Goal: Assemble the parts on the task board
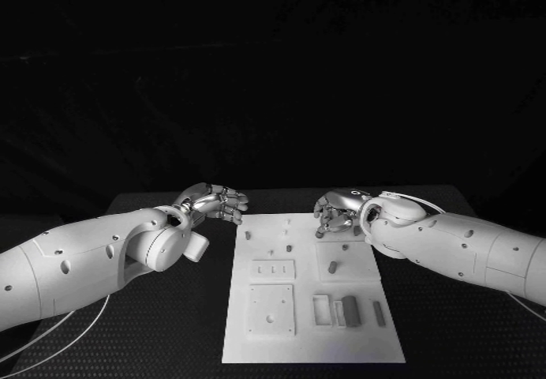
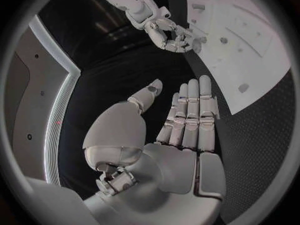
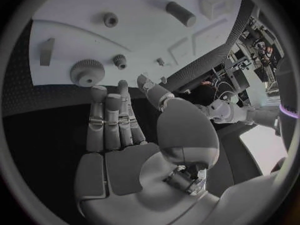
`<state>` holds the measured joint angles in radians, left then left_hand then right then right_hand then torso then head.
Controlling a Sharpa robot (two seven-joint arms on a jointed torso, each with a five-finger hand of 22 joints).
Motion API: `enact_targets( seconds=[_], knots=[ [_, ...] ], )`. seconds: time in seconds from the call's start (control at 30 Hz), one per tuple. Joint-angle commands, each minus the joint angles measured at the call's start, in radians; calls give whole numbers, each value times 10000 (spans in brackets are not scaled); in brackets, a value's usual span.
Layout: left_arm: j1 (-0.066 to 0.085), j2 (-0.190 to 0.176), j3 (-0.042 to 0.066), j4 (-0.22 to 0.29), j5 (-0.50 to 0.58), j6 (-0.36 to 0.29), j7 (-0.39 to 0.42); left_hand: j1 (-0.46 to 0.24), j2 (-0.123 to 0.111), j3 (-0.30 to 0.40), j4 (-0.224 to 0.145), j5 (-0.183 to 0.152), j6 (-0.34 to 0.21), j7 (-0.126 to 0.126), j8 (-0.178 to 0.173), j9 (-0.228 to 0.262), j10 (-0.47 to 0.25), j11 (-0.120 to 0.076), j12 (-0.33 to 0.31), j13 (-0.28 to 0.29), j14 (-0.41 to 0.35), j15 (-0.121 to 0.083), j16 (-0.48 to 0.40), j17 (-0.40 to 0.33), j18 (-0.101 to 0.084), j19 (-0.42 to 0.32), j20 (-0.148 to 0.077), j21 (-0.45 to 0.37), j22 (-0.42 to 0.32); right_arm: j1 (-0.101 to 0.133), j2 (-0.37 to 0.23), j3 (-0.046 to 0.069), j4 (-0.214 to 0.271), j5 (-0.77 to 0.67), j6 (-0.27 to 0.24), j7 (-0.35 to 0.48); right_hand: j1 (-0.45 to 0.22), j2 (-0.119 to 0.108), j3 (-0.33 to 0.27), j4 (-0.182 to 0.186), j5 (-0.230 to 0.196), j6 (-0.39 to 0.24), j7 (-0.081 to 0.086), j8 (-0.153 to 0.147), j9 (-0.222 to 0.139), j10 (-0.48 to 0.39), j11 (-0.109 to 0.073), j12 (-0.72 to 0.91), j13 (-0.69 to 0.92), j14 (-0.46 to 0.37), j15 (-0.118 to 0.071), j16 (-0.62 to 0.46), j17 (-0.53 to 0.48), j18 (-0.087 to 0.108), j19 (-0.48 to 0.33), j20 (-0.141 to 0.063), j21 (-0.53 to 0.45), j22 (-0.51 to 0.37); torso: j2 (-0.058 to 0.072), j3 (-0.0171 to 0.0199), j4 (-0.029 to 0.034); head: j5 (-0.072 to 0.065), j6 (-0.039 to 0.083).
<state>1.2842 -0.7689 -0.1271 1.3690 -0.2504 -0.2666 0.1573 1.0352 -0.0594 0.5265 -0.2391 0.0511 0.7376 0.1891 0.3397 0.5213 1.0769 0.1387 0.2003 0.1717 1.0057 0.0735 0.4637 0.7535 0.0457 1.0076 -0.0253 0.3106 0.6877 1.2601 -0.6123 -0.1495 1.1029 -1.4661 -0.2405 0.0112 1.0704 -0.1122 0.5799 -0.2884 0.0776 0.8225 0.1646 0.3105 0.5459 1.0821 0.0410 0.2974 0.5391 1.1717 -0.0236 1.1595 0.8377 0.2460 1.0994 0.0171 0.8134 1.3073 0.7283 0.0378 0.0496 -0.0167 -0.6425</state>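
left wrist view: left hand (image 2: 187,135) fingers (image 2: 194,110) straight, empty.

Dim scene, black surround; wrist views curve edges.

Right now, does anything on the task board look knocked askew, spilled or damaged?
Nothing stands out. The task board lies flat and square on the table, its parts in tidy rows, and left hand and right hand hold nothing.

Black bench (image 1: 170,332) with a finely dotted, textured top. Behind it, plain darkness, no wall detail visible. The left wrist view has a curved pale panel (image 2: 37,85) edged by a bright light strip (image 2: 59,115). The right wrist view has cluttered shelving or equipment racks (image 3: 253,40), too small to identify.
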Motion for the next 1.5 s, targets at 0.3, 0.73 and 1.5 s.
enact_targets(
  seconds=[0.3, 0.73, 1.5],
  knots=[
    [6, -53, 11, -160, 58, 171, 175, -90, -86, -4, 140, -19, -53, 99, -82, -29, 45, 13, -104, 20, -68, 21, -64, 51, 139, -91, 15, -19, 33, -104, 6, -123, 66, -1261, -154, -380, 359, -3, 95, 3, 15, -154, -59, -302, -279, -1292, 863, -1962, -1882, 269, 395, 313, -501, 158, -142, 49, -303, 78, 68, 17, -1, 39, -31],
    [10, -183, 12, 3, 58, 219, 143, -113, -100, -7, 177, -19, -57, 127, -95, -37, 58, 12, -134, 29, -67, 22, -91, 89, 138, -100, 16, -23, 50, -231, 181, -175, -116, -1556, -531, -551, 442, -7, 3, 6, 18, -144, -104, -332, -418, -1055, 853, -2231, -2575, 374, 384, 414, -815, 158, 18, 30, -426, 90, 133, 28, 28, 54, -76],
    [19, -238, 15, 125, 58, 348, 61, -161, -129, -13, 260, -19, -91, 202, -135, -57, 56, 27, -214, 44, -71, 27, -159, 173, 137, -124, 20, -35, 85, -354, 378, -373, -403, -2057, -323, -794, 413, 170, -82, 4, 21, 555, -162, -27, -423, -30, 781, -2026, -3051, 410, 312, 735, -1110, 158, 236, -35, -489, 186, 226, 50, 24, -5, -175]
  ],
)
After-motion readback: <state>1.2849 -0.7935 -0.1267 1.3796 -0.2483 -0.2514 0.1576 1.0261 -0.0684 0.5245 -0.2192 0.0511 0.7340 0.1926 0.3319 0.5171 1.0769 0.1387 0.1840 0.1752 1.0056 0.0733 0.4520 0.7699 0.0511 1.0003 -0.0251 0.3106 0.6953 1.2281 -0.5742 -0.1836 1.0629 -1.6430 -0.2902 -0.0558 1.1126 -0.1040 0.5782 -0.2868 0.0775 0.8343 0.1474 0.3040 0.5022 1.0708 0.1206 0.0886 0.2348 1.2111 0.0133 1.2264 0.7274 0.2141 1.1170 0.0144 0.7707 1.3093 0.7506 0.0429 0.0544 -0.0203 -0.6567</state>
